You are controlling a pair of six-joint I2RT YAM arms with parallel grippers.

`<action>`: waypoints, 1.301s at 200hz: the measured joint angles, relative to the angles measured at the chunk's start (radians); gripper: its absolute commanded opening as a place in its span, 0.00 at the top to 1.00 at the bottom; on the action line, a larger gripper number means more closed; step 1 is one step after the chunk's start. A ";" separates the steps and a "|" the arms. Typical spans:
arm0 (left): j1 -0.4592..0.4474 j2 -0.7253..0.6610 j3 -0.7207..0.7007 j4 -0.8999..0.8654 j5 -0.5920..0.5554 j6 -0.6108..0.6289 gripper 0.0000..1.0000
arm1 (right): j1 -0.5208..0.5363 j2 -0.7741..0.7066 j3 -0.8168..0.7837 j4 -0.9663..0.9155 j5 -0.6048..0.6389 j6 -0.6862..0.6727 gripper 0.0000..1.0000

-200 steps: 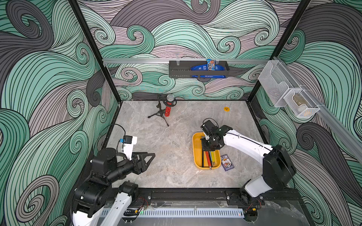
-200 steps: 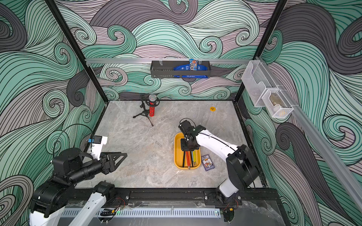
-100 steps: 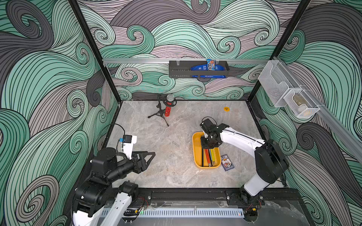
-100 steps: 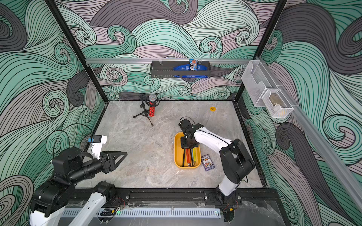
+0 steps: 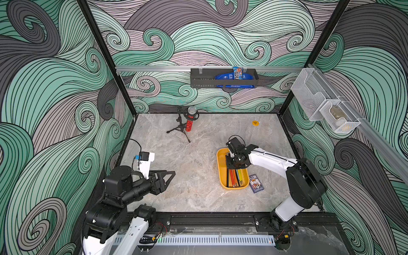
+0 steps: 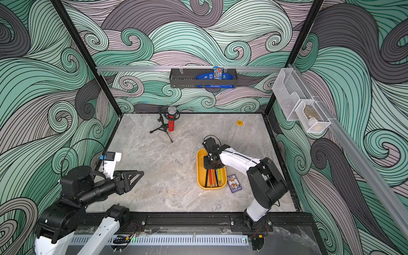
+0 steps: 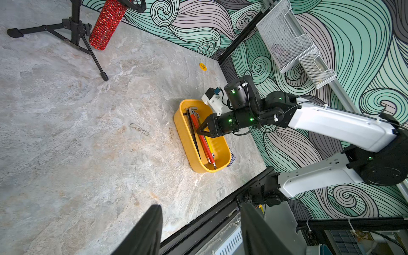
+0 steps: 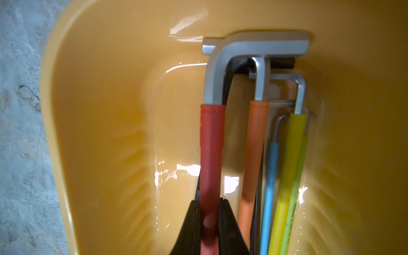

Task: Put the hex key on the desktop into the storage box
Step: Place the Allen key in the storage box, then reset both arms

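Observation:
The yellow storage box [image 5: 219,172] [image 6: 198,174] [image 7: 185,141] lies on the grey desktop [image 5: 194,159], right of centre. Several hex keys with coloured sleeves lie lengthwise in it. My right gripper [image 8: 209,203] [image 5: 229,164] [image 7: 198,130] reaches down into the storage box [image 8: 99,110] and is shut on the red-sleeved hex key [image 8: 212,143] [image 7: 204,141]. That key's bent steel end rests near the box's end wall. My left gripper [image 5: 173,174] [image 7: 199,220] hovers over the near left of the desktop, open, with nothing between its fingers.
A deck of cards [image 5: 256,183] lies against the box's near right corner. A red microphone on a black tripod [image 5: 187,124] stands at the back. A yellow sticker [image 5: 255,123] marks the far right. A black rack [image 5: 223,77] and wire baskets [image 5: 324,103] hang on the walls.
The right arm's elbow has shifted slightly while its gripper has come down further into the box, shut on the red hex key. The left arm has not moved.

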 measured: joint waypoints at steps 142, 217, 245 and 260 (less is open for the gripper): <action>0.000 0.081 -0.048 0.089 -0.045 -0.096 0.02 | -0.056 -0.284 0.075 -0.008 0.066 0.018 0.00; 0.000 0.231 -0.042 0.112 -0.297 -0.124 0.01 | -0.139 -0.576 -0.010 0.084 0.401 -0.079 0.00; -0.001 0.277 -0.043 0.159 -0.433 -0.147 0.01 | -0.217 -0.827 -0.372 0.459 0.460 -0.237 0.00; -0.001 0.285 -0.063 0.215 -0.491 -0.159 0.01 | -0.238 -0.981 -0.667 0.805 0.473 -0.360 0.00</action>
